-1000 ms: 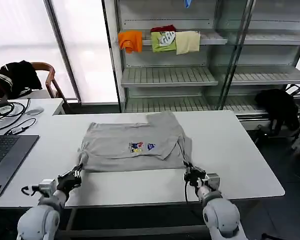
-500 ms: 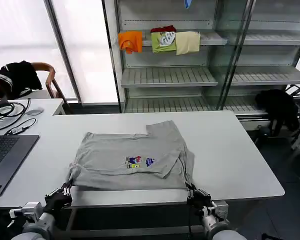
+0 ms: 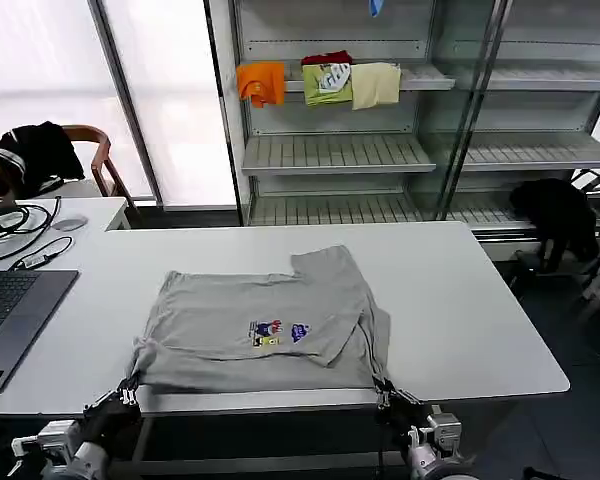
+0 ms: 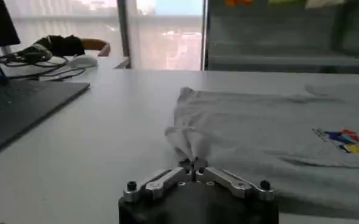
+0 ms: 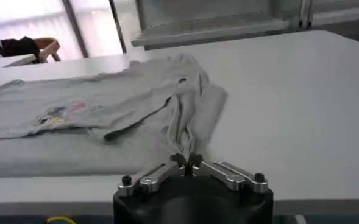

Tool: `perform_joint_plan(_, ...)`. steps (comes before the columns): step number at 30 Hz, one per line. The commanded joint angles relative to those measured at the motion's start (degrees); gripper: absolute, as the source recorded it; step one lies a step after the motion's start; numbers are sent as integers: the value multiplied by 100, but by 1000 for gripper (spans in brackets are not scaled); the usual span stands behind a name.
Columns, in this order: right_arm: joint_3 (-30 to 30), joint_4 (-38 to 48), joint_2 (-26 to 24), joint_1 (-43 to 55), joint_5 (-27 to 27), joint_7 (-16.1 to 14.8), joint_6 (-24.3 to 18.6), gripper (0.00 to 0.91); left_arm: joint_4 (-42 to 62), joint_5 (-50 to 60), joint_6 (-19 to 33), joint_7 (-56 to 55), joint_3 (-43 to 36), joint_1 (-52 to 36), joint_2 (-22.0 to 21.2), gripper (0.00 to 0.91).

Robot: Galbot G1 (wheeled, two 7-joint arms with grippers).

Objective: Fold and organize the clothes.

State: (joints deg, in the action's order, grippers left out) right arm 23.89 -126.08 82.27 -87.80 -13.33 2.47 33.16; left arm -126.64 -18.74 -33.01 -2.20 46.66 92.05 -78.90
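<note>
The grey shirt (image 3: 265,325) is lying partly folded at the table's (image 3: 460,300) near edge, its near corners being pinched by the closed left gripper (image 4: 193,164) and right gripper (image 5: 186,162).

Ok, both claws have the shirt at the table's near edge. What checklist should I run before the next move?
1. Left claw shut on shirt corner: ok.
2. Right claw shut on the other near corner: ok.
3. Shirt fully on table: ok, near hem at the edge.
4. Fabric flat: not ok, bunched folds at the right side.
5. Laptop apart from shirt: ok.
6. Grip depth: cannot tell.
</note>
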Motion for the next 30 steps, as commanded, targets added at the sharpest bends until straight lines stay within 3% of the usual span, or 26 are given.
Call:
perform_joint_plan(1,28,-190,106,45,-19,-39,-6,907,-33,-15,2,-377,16,61,-17,907)
perform_joint_plan(8,18,-510,150,870,-29,-3,1,907,-405,202,2,-456,217,-195,-93,907)
perform_joint_plan(13,-147,36,145,2005,-28,29,14,907,-506,466,1,-136,416,-804,10,907)
perform_joint_plan(16,-311,712,224,2818,-103,27,26,907,-304,443,19,344,338,-1238,180,907)
perform_joint_plan(20,-443,2281,465,4253,-22,-49,33,907,268,452,-5,949,-4,-2053,424,907)
perform_joint_plan(22,-445,2747,548,4558,-14,-107,33,907,994,428,-14,1190,-171,-2609,497,907)
perform_joint_plan(26,-354,4501,910,5582,576,-334,13,907,1915,153,-19,1319,-591,-3433,637,907)
perform_joint_plan(30,-248,5478,1132,6014,1040,-441,-3,907,3056,262,-20,1308,-967,-4245,750,907)
